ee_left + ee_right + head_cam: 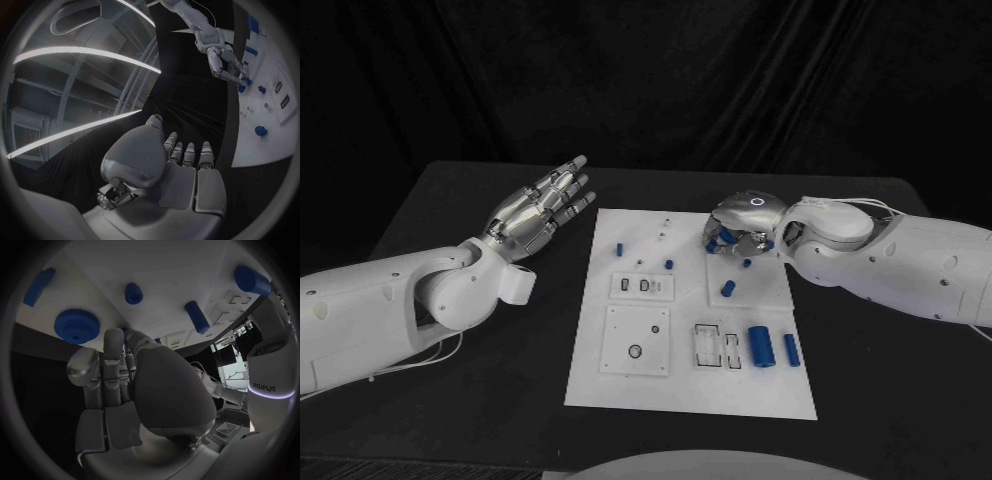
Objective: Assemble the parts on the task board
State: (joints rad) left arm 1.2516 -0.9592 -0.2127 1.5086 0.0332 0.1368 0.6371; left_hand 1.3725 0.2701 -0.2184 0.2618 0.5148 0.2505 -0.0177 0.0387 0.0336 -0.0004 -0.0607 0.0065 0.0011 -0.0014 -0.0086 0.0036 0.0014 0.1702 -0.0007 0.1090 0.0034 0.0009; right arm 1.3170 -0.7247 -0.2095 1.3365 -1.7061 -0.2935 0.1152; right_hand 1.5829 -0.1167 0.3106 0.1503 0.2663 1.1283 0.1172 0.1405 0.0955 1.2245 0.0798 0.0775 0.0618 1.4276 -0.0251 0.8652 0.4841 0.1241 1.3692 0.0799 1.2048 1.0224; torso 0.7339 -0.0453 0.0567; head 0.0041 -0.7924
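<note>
The white task board (689, 385) lies mid-table. My right hand (740, 230) hangs over its far right part, fingers curled down toward the plate. A blue gear (76, 326) lies flat right beside its fingertips (113, 342), and a sliver of blue shows between the fingers; whether they grip anything I cannot tell. Blue pegs (728, 289) (669, 264) stand nearby, and two blue cylinders (762, 345) (792, 349) lie at the near right. My left hand (545, 205) hovers off the board's far left corner, flat, fingers straight and apart, holding nothing.
Raised white blocks with slots and holes (636, 340) (643, 286) sit on the board's left half, and a slotted outline (715, 347) sits beside the cylinders. Bare black table (473, 400) surrounds the board. A black curtain closes the far side.
</note>
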